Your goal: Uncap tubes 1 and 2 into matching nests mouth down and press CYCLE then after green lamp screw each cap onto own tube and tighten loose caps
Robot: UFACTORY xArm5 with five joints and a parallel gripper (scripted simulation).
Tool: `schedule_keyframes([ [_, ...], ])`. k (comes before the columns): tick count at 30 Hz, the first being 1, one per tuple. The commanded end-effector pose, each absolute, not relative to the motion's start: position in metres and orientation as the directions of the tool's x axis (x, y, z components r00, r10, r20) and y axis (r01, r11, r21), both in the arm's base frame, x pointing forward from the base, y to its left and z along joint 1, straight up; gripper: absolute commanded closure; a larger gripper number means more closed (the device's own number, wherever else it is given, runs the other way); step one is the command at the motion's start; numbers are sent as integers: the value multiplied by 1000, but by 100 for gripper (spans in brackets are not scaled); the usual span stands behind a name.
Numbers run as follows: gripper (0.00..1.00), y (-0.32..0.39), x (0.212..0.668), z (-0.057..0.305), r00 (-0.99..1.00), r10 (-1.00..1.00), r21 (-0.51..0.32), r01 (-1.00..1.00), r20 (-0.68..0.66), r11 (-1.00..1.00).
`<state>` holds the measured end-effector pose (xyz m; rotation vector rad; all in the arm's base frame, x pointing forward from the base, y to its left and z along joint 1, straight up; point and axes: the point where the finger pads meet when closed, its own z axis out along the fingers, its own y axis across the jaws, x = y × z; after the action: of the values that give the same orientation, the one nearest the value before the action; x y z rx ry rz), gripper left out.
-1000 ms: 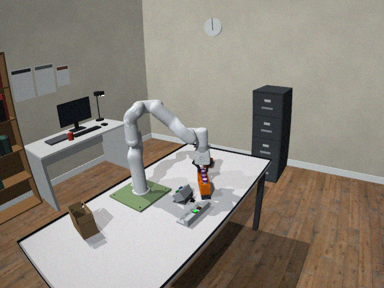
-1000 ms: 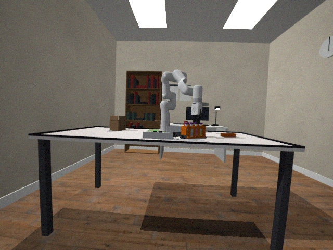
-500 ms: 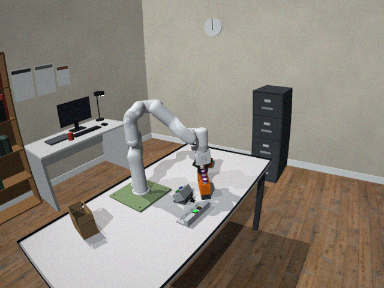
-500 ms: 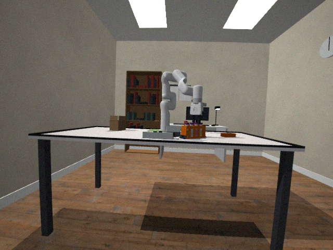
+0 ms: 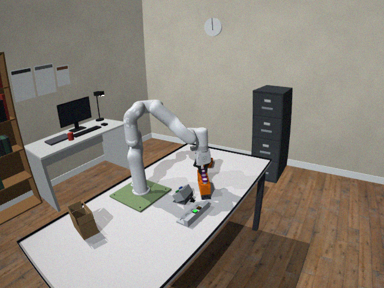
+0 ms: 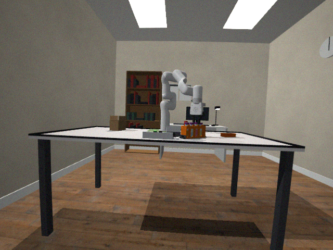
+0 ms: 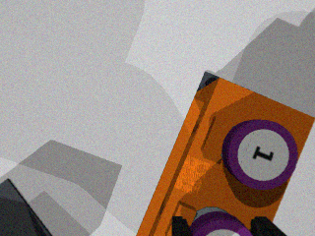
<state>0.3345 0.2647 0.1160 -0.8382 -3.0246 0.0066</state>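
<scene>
The orange decapping station (image 5: 204, 183) stands on the white table with purple-capped tubes; it also shows in the exterior view (image 6: 193, 130). In the wrist view the purple cap marked 1 (image 7: 260, 154) sits on its tube. My gripper (image 7: 220, 227) is straight above the station and shut on the neighbouring purple cap, the cap of tube 2 (image 7: 218, 226), which sits on its tube; its number is out of frame. The gripper also shows in the top view (image 5: 202, 168). The grey cap tray (image 5: 194, 212) shows a lit green lamp (image 5: 195, 210); I see no caps in its nests.
The grey key housing (image 5: 183, 193) stands between the arm's green base plate (image 5: 140, 194) and the station. A low orange tray (image 6: 228, 134) lies beyond the station. An open cardboard box (image 5: 83, 219) stands at the table's near left.
</scene>
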Motion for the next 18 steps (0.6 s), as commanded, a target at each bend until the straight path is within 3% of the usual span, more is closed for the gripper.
schedule_keyframes([
  [1, 100, 265, 335, 117, -858, 513, -4, 513, -5, 858],
  [5, 100, 265, 335, 117, -858, 513, -4, 513, -5, 858],
  [18, 100, 265, 335, 117, -617, 787, -1, 787, -6, 617],
])
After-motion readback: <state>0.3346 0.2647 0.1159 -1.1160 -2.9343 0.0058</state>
